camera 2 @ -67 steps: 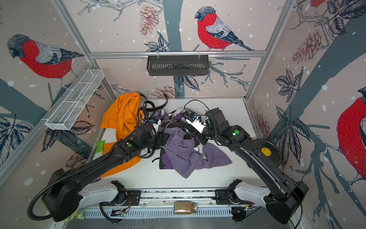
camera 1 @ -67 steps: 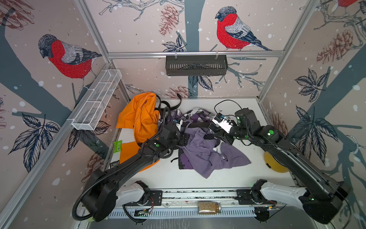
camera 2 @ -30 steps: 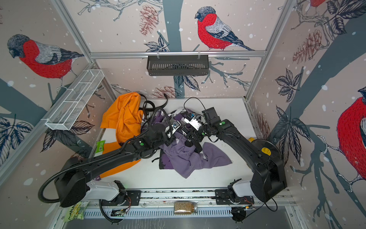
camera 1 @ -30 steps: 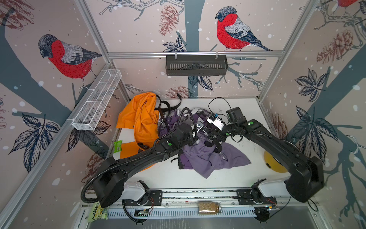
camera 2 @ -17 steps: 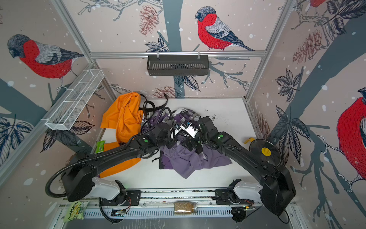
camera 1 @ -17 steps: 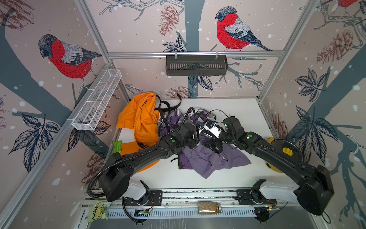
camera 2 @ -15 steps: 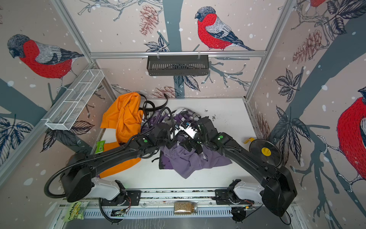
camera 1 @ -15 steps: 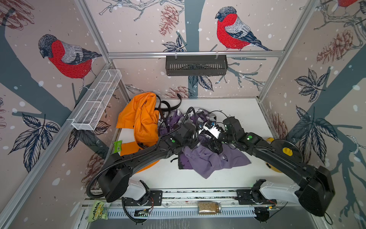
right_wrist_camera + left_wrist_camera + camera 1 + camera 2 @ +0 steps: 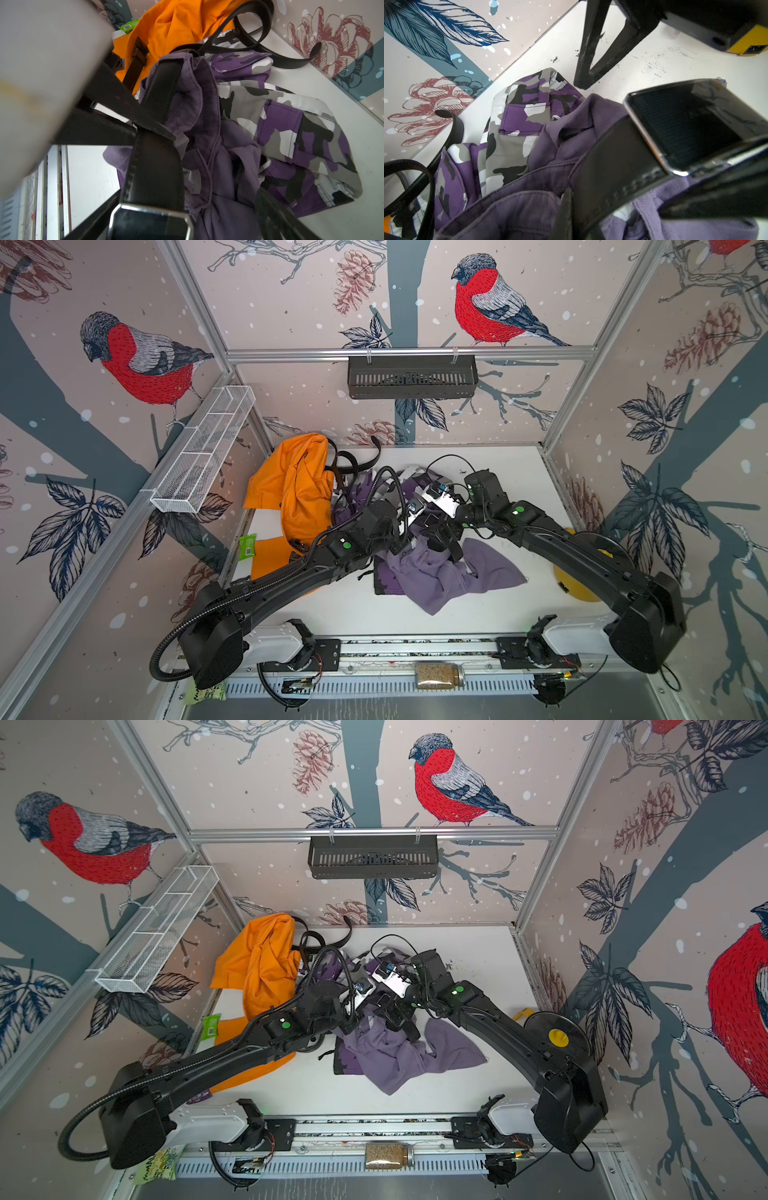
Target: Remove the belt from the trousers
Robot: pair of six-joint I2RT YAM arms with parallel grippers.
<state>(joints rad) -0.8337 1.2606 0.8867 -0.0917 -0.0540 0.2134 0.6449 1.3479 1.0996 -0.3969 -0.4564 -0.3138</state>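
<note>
— So, where's the belt [image 9: 153,166]?
— Along the waistband of the purple trousers [image 9: 436,576], heaped mid-bench [image 9: 498,605].
— And the hands?
— The left hand [image 9: 143,129] is clamped on the strap near the buckle [image 9: 149,224]. The right hand [image 9: 189,193] seems spread wide, with a finger on either side of that buckle, gripping nothing.

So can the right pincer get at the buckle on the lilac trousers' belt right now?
Probably yes: the right pincer stands open with the buckle between its jaws and no cloth over it. The left pincer, shut on the belt strap just beyond, looks clear of them.
</note>
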